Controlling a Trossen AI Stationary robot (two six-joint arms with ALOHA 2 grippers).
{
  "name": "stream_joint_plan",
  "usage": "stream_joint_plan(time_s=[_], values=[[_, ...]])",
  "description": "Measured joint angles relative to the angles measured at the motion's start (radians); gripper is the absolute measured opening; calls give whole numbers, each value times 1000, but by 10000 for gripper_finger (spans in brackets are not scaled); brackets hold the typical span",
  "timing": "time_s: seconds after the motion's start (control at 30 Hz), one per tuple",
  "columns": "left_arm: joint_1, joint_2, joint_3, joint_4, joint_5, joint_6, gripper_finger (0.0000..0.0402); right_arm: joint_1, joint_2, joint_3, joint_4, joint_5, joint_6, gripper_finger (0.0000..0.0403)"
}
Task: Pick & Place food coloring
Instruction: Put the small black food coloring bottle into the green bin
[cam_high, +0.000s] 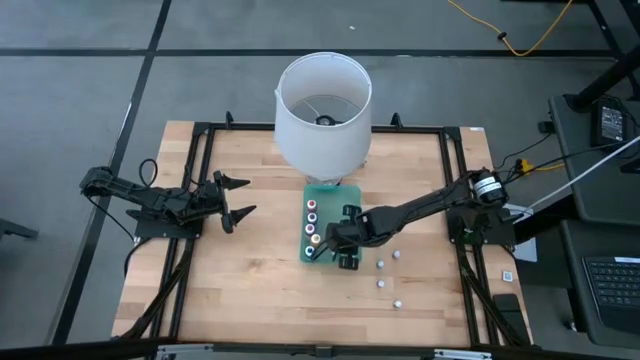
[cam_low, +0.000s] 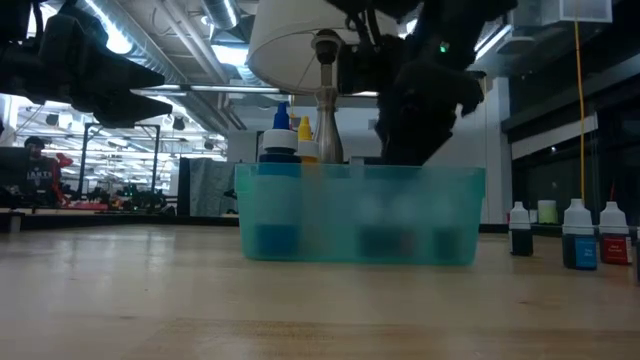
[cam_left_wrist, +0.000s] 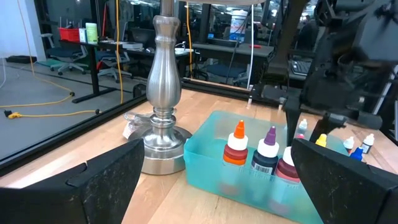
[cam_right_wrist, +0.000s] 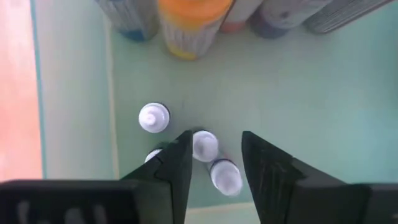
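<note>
Food coloring bottle between right hand fingers, seemingly released in bin

Bright ceiling glare; blurred teal bin foreground.

A pale wooden plank desk with a black metal frame stands on a grey floor crossed by dark seam lines. A yellow cable trails over that floor. Beyond the desk, bright ceiling strip lights and office chairs fill the room.
</note>
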Motion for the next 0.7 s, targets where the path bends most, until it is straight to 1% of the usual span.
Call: stream_joint_plan(time_s=[0.17,0.3,0.43,0.6,0.7], values=[[0,0,0,0,0,0,400,0,-63,27,-19,21,-1,150],[0,0,0,0,0,0,400,0,-116,35,-56,31,39,170],[0,0,0,0,0,0,400,0,-158,36,-142,31,166,213],[0,0,0,0,0,0,400,3,-191,36,-286,30,390,275],[0,0,0,0,0,0,400,24,-213,29,-358,59,510,296]])
